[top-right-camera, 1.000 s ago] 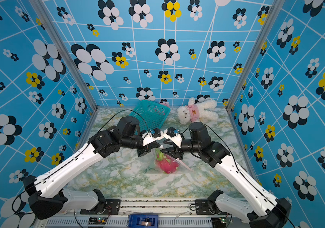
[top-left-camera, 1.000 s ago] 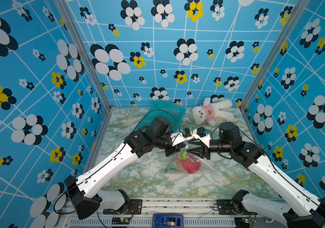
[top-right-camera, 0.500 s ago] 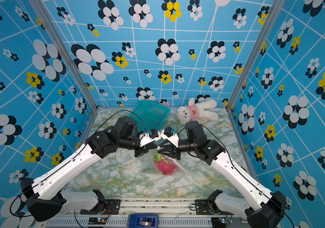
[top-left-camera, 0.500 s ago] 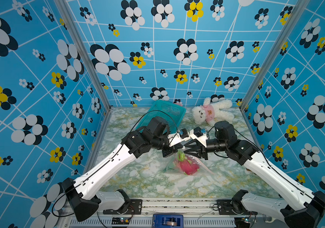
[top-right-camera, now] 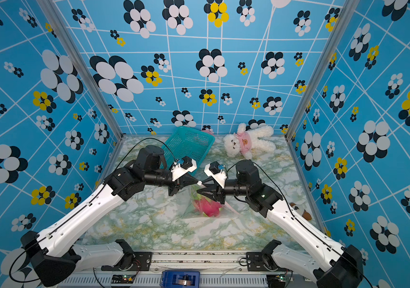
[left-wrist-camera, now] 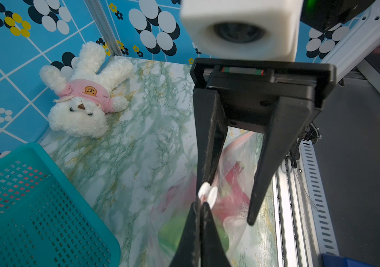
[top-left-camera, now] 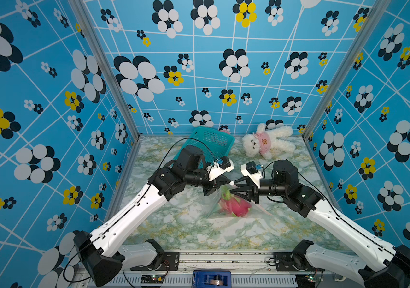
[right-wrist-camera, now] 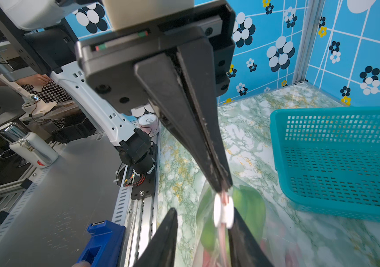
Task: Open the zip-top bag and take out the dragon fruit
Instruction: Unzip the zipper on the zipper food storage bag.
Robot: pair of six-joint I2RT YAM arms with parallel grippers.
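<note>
left wrist — dragon fruit (left-wrist-camera: 234, 175) blurred

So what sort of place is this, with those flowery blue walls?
Most likely a robot test booth, perhaps in a lab: a left arm and right arm work over a marble-look tabletop boxed in by printed panels, with props like a teddy bear and teal basket.
</note>
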